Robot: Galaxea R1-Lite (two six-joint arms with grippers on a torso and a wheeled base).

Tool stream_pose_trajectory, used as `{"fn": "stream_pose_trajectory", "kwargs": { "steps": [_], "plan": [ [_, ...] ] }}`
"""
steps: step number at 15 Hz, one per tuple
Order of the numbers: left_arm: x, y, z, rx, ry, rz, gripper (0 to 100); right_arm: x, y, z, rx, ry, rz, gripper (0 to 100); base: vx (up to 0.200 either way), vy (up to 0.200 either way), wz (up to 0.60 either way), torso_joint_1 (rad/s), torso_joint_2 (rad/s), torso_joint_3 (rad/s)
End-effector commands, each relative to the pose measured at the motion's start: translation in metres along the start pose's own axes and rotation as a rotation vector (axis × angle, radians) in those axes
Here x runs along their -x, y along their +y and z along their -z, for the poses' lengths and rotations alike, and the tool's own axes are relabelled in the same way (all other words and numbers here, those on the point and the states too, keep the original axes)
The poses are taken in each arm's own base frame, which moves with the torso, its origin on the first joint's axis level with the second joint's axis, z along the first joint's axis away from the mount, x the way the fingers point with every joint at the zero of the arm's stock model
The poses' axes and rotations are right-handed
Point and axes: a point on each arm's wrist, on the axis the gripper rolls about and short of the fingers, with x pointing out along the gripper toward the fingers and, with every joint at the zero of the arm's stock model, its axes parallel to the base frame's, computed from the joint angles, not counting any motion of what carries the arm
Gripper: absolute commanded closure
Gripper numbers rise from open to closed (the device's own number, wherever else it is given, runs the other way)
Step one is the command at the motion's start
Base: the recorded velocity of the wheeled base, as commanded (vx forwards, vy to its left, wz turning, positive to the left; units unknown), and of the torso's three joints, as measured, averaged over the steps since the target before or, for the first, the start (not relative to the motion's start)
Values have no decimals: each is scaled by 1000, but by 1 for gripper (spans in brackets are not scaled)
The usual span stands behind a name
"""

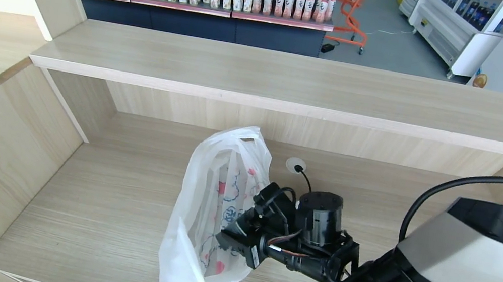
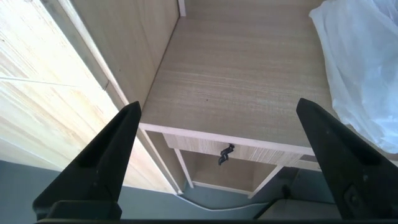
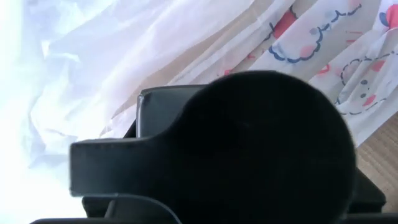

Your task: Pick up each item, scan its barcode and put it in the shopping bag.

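Head view: the bag stands open on the desk, with a pattern printed on it. The right gripper sits at the bag's mouth, against its patterned side. I cannot tell whether it grips or has let go. Judged stage: placing or releasing. The left gripper hangs released and holding nothing over the desk's edge, beside the bag. Whether further items remain cannot be told.
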Motion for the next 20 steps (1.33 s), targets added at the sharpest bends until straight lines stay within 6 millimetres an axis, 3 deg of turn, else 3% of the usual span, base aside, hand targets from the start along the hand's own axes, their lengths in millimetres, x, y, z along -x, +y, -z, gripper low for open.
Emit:
{"fn": "stream_pose_trajectory", "kwargs": {
  "steps": [1, 6, 7, 9, 12, 16, 20],
  "plan": [
    [0, 0, 0, 0, 0, -1, 0, -13, 0, 11, 20, 17, -5, 100, 0, 0, 0, 0, 0, 0],
    [0, 0, 0, 0, 0, -1, 0, -26, -3, 14, 83, -4, 1, 100, 0, 0, 0, 0, 0, 0],
    [0, 0, 0, 0, 1, -1, 0, -27, -4, 12, 78, -10, 1, 0, 0, 0, 0, 0, 0, 0],
    [0, 0, 0, 0, 0, -1, 0, -26, -7, 7, 52, -23, 6, 0, 0, 0, 0, 0, 0, 0],
    [0, 0, 0, 0, 0, -1, 0, -26, -21, -38, -140, -110, 27, 0, 0, 0, 0, 0, 0, 0],
    [0, 0, 0, 0, 0, -1, 0, 17, -44, -72, -317, -133, 32, 0, 0, 0, 0, 0, 0, 0],
    [0, 0, 0, 0, 0, -1, 0, 87, -37, -90, -402, -105, 34, 0, 0, 0, 0, 0, 0, 0]
  ]
}}
